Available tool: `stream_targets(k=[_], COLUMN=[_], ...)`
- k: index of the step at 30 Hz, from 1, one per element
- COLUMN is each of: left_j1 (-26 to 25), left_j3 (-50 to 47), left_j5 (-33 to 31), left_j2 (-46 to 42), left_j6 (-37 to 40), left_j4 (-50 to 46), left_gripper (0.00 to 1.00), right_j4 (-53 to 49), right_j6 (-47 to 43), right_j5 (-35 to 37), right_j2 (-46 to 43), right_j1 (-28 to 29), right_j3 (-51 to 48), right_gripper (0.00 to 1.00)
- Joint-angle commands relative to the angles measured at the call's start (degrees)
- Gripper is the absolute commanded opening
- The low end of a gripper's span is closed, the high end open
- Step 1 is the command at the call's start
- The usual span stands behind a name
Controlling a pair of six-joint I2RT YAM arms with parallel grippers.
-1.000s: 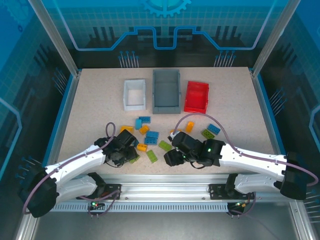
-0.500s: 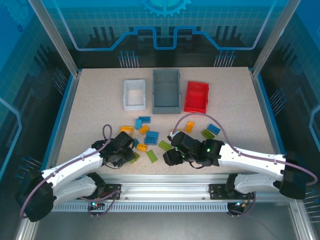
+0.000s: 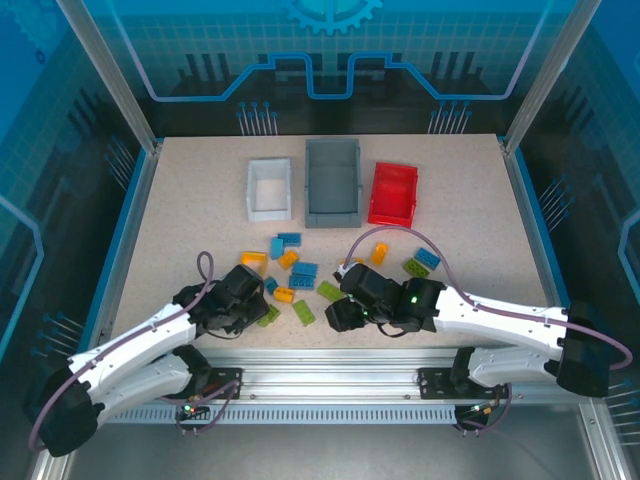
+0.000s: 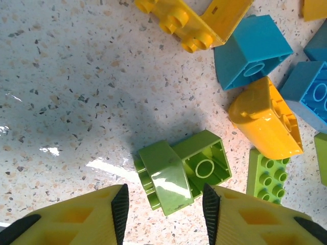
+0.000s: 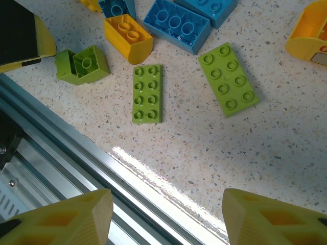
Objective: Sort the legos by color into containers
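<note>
A lime green lego [image 4: 181, 173] lies on its side on the table, its hollow underside facing right. It sits just ahead of my left gripper [image 4: 165, 217], whose jaws stand open on either side of it without touching. The same gripper [image 3: 258, 310] is low at the near left of the pile. My right gripper [image 5: 168, 219] is open and empty over the table's front edge [image 5: 153, 173], to the right of two flat green legos [image 5: 147, 93] [image 5: 228, 79]. Blue, orange and green legos [image 3: 304, 269] lie scattered mid-table. The white [image 3: 269, 188], grey [image 3: 332, 182] and red [image 3: 393, 193] containers stand in a row at the back.
A yellow open-frame piece [image 4: 199, 18], a blue brick [image 4: 253, 51] and a rounded orange brick [image 4: 265, 120] lie close beyond the green one. An aluminium rail [image 5: 61, 153] runs along the near edge under my right gripper. A few more bricks [image 3: 427, 258] lie at the right.
My left arm has shifted slightly left and toward the near edge, and its jaws have narrowed a little around the green brick's position. The right arm has hardly moved.
</note>
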Motion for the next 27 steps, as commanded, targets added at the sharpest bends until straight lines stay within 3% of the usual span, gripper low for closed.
stream_targets(k=[1,7,19,27], left_j1=[-0.3,-0.3,-0.3,-0.3], left_j3=[-0.5,-1.0,-3.1,-3.6], left_j5=[0.0,0.4,-1.2,0.2], left_j2=[2.6,7.6,4.4,7.3], left_j6=[-2.1,-1.9,-2.4,-1.3], left_j4=[1.5,5.4,2.3,3.6], left_gripper=[0.48,0.49,0.33,0.34], right_j4=[1.2,0.8,1.3,1.2], right_j6=[0.7,0.7,1.0,0.9], right_j5=[0.5,0.6,0.8,0.8], right_j2=[0.7,0.6,1.0,1.6], right_j1=[1.0,1.0,0.9,1.0], right_j3=[1.3,1.4,1.1,1.5], right_gripper=[0.60,0.60,0.60,0.60])
